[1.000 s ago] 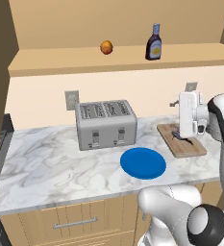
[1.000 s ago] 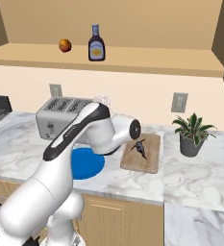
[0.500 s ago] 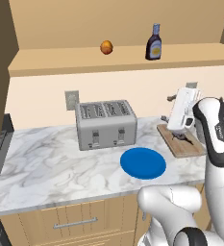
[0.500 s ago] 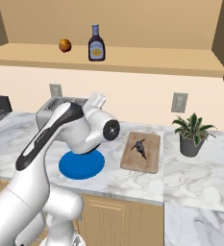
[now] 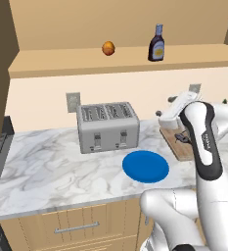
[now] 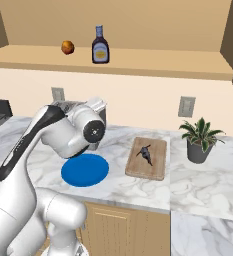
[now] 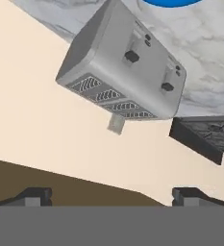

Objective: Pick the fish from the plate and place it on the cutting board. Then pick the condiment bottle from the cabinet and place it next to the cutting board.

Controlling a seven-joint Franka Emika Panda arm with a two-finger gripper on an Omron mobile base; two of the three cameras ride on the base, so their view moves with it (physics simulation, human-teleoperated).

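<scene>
One small dark grey fish [image 6: 146,153] lies on the brown wooden cutting board [image 6: 149,169], and the round bright blue plate [image 6: 85,170] beside it is bare. So the fish part looks done, and the bottle is next.

One small dark brown condiment bottle [image 6: 100,46] with a yellow label stands upright on the light tan cabinet shelf [image 6: 153,57]. One round orange fruit [image 6: 67,47] sits near it on the same shelf.

The claw [image 7: 111,196] has its two dark tips spread wide, with nothing between them. It hangs well above the marble counter [image 5: 47,162], near the one grey toaster [image 7: 123,72]. The bottle is high above the claw, up by the back wall, so I think the arm must lift and reach up for it.
</scene>
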